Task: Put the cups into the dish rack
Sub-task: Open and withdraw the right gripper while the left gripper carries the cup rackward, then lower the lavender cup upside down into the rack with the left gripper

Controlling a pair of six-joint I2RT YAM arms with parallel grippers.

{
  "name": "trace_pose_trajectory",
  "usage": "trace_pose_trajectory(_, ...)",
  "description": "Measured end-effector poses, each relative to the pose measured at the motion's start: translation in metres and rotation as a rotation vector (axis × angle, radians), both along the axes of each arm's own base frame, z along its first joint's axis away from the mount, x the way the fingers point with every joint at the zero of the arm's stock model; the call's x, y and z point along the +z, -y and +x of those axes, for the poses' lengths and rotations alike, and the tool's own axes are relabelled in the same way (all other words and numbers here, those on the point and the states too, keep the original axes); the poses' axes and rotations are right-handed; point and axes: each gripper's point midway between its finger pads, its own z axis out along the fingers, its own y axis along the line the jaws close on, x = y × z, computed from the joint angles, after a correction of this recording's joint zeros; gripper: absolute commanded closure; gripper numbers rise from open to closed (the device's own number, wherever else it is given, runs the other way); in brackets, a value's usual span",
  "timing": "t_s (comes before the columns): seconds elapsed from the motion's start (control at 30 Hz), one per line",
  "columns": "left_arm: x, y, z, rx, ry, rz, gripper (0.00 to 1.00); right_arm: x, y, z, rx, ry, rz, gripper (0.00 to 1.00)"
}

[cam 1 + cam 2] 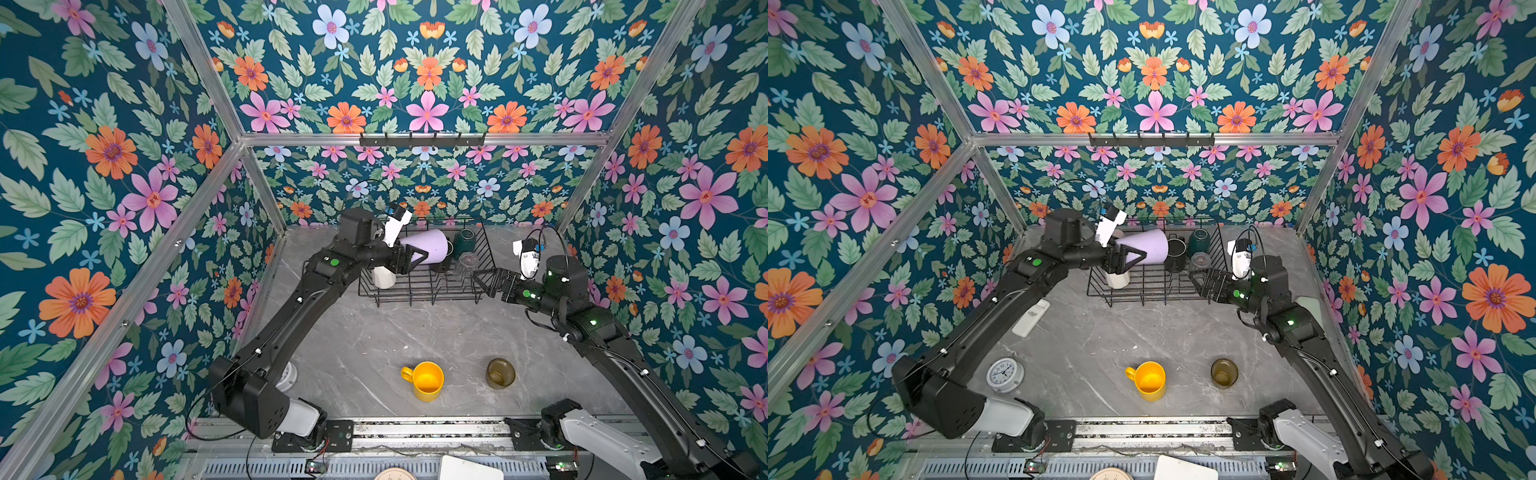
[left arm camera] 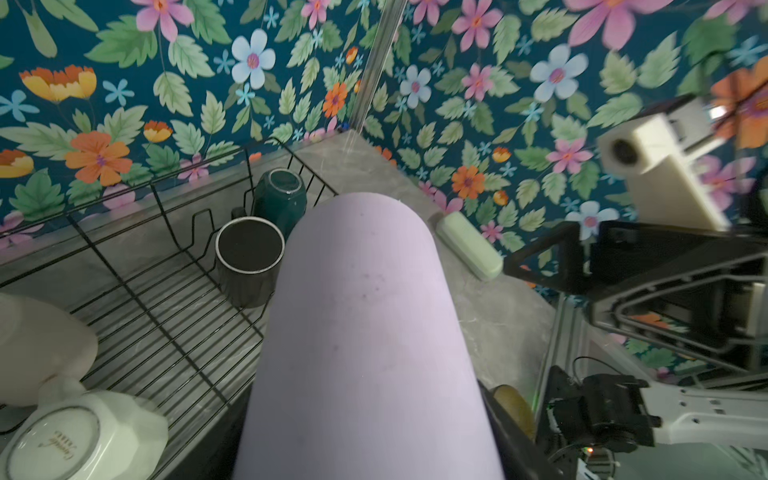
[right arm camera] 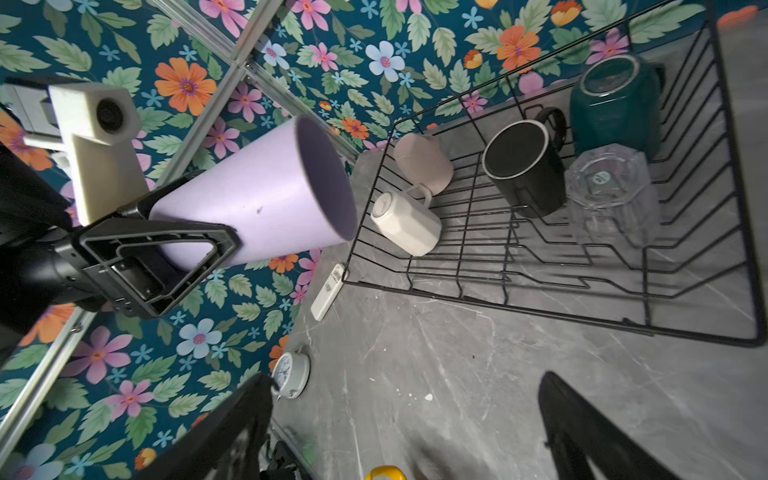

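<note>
Left pincer (image 1: pixel 409 258) clamped on lavender tumbler (image 1: pixel 428 246), held tilted, mouth toward the right, above the rack (image 1: pixel 419 291) at the far side of the counter (image 1: pixel 374 345). Right pincer (image 1: pixel 484 279) spread wide and empty, just beside the rack's right end near the clear glass (image 1: pixel 467 262). Already racked: white mug (image 3: pixel 405 222), pink mug (image 3: pixel 424 162), black mug (image 3: pixel 525 166), green mug (image 3: pixel 615 97). Left on the near counter: yellow mug (image 1: pixel 426 380) and amber glass (image 1: pixel 500 373). Likely risks: tumbler knocking the black mug on the way down, or toppling off the prongs if let go while tilted; both arms crowding the same rack. Grey marbled counter, floral walls, aluminium frame; clock (image 1: pixel 1005 375) and remote (image 1: pixel 1030 318) at left.
</note>
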Motion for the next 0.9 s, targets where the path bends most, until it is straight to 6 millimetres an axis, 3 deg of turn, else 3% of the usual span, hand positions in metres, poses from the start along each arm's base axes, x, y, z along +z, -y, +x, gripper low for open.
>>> trace_pose_trajectory(0.27, -0.048, 0.030, 0.027, 0.066, -0.078, 0.213, 0.84, -0.010, 0.031, 0.004, -0.102, -0.013, -0.016, 0.01)
trace_pose_trajectory(0.5, -0.078, 0.059, 0.039, 0.079, -0.107, 0.358, 0.85, -0.025, 0.037, -0.001, -0.114, -0.057, -0.021, 0.01)
trace_pose_trajectory(0.7, -0.116, 0.066, 0.044, 0.093, -0.153, 0.499, 0.86, -0.031, 0.039, -0.003, -0.115, -0.068, -0.030, 0.01)
trace_pose_trajectory(0.9, -0.140, 0.067, 0.047, 0.104, -0.181, 0.575, 0.86, -0.034, 0.040, -0.005, -0.112, -0.062, -0.039, 0.01)
